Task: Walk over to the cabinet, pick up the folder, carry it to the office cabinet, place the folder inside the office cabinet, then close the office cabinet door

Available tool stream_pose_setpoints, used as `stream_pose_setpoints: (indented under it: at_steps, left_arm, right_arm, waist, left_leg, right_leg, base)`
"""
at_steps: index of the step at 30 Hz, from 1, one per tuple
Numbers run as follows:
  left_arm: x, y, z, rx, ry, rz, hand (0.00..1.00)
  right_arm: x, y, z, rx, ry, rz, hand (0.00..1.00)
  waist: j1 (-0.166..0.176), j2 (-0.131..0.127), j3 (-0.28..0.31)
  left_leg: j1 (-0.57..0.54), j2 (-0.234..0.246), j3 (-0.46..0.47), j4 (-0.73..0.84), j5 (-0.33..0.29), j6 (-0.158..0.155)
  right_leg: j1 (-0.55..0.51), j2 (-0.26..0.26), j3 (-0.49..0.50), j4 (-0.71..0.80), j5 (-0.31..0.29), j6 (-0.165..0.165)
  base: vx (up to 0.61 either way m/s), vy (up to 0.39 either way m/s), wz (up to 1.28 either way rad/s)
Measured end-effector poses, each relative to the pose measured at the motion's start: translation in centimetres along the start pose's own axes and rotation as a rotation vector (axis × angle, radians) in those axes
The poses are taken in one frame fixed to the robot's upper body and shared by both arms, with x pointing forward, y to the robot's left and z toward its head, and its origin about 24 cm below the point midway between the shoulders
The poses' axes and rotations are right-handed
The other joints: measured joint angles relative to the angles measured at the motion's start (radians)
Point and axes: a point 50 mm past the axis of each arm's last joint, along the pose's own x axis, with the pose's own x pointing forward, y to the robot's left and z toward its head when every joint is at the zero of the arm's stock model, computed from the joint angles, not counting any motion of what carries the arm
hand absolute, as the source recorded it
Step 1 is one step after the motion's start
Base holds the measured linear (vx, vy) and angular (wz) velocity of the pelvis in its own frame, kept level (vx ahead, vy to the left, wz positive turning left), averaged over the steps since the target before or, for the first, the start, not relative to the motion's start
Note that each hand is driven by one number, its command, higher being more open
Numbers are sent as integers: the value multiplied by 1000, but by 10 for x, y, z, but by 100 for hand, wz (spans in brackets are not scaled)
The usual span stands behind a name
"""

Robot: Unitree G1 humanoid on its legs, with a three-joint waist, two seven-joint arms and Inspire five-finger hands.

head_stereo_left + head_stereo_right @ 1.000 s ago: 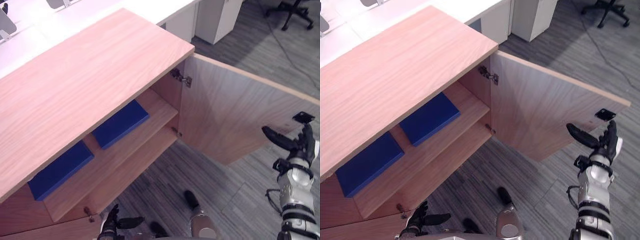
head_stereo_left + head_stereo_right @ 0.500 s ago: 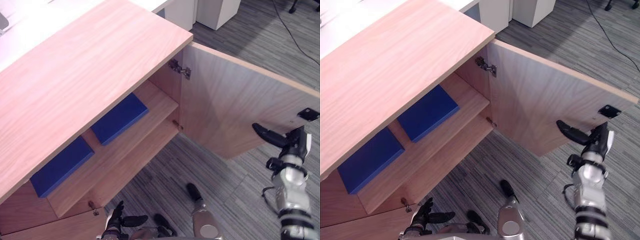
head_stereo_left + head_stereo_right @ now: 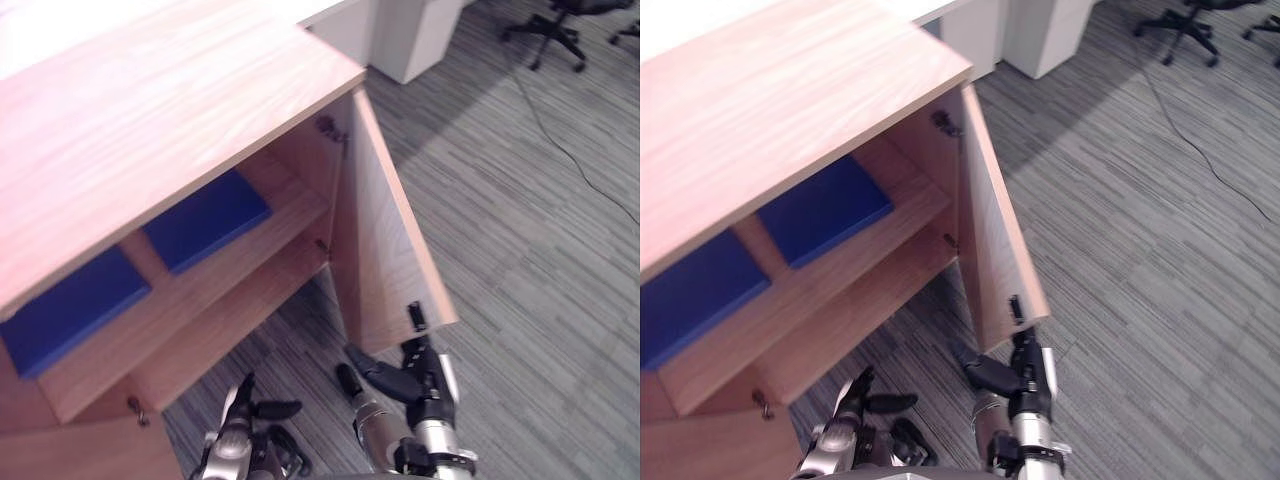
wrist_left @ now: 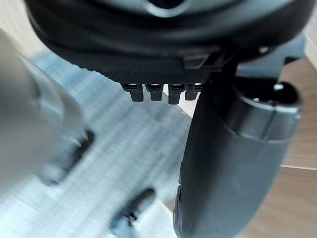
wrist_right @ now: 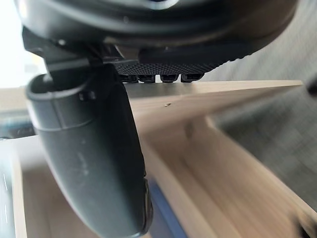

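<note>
Left eye view. Item: office cabinet (image 3: pixel 150 130), wood, with its door (image 3: pixel 385 250) partly open and hinged on the cabinet's right side.
Contents, upper shelf (image 3: pixel 290 210): blue folder (image 3: pixel 205 218) lying flat near the hinge side; second blue folder (image 3: pixel 65 310) flat further left, set apart.
Right hand (image 3: pixel 420 375): at the door's free lower corner, inner face, fingers straight, thumb spread, holding nothing (contact with the wood cannot be confirmed).
Left hand (image 3: pixel 240 410): low before the cabinet, fingers relaxed, empty.
Floor: grey carpet (image 3: pixel 520 230).
</note>
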Motion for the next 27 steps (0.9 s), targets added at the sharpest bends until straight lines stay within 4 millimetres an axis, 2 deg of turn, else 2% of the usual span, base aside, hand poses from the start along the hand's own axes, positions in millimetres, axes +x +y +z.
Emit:
stream_pose_setpoints:
  at_steps: [1,2,4,6,7,8,11,13,17,19,21,24,27]
  left_arm:
    - [1,0,4,5,-11,-2,100]
    - [3,4,6,14,-16,11,100]
    - [3,9,5,21,-10,30,100]
    - [1,19,-4,23,23,61,100]
    - [1,24,-5,-15,25,88,100]
    - [0,26,-5,-27,22,101,100]
    - [-4,35,-7,-106,8,151,100]
    - [-7,40,-14,-138,17,171,100]
    - [-11,49,-26,-199,42,215,100]
    - [-15,56,-35,-211,68,240,100]
    - [-20,58,-48,-222,109,255,100]
    - [-26,55,-58,-245,136,259,100]
    - [-31,54,-63,-272,135,264,100]
  right_arm:
    - [12,9,3,-26,-14,69,100]
    - [40,27,13,-68,-62,166,100]
    - [57,37,27,-109,-121,227,100]
    - [85,47,56,-195,-239,279,100]
    - [101,40,71,-226,-279,245,100]
    - [108,35,76,-245,-290,226,100]
    - [134,1,100,-349,-334,107,100]
    - [136,-21,106,-359,-347,11,100]
    - [143,-86,127,-367,-345,-242,100]
    - [140,-95,125,-351,-339,-277,100]
    - [131,-103,115,-347,-323,-288,100]
    - [113,-116,84,-350,-223,-291,100]
    - [91,-124,37,-378,-53,-268,100]
  waist:
    - [17,0,7]
    - [42,1,20]
    - [60,1,35]
    - [84,3,41]
    - [96,3,41]
    - [106,3,41]
    - [143,4,41]
    - [141,3,41]
    - [142,5,40]
    - [142,5,39]
    - [138,6,37]
    - [141,16,25]
    - [149,19,9]
  left_leg:
    - [-13,-6,-33,6,3,-2]
    - [-40,-28,-97,4,18,-5]
    - [-56,-43,-135,-2,31,-6]
    - [-90,-68,-201,-23,70,1]
    - [-102,-84,-238,-41,93,5]
    - [-105,-90,-252,-50,105,4]
    - [-112,-114,-320,-59,124,9]
    - [-114,-125,-348,-61,126,12]
    - [-111,-156,-371,-98,142,27]
    - [-109,-159,-382,-100,143,26]
    - [-108,-167,-399,-108,147,32]
    - [-109,-190,-458,-118,149,32]
    - [-103,-227,-539,-127,153,31]
  right_leg:
    - [4,-8,-30,5,-2,-2]
    - [7,-30,-95,9,-5,-8]
    - [11,-44,-133,9,-6,-10]
    - [16,-65,-201,0,-8,-14]
    - [26,-77,-242,-13,-8,-17]
    - [32,-82,-260,-18,-9,-18]
    - [66,-95,-331,-23,-21,-33]
    - [81,-101,-359,-23,-31,-34]
    - [85,-118,-384,-26,-43,-25]
    - [91,-124,-395,-26,-46,-18]
    - [99,-128,-414,-25,-54,-10]
    - [124,-138,-476,-16,-86,-6]
    - [158,-159,-557,22,-142,0]
  base:
    - [-139,-35,109]
    - [-128,-37,110]
    - [-100,-39,91]
    - [-67,-34,106]
    - [-10,-14,97]
    - [13,-11,94]
    - [46,20,68]
    - [67,43,44]
    - [48,32,23]
    - [78,29,23]
    - [103,20,30]
    - [102,-12,63]
    - [127,-24,83]
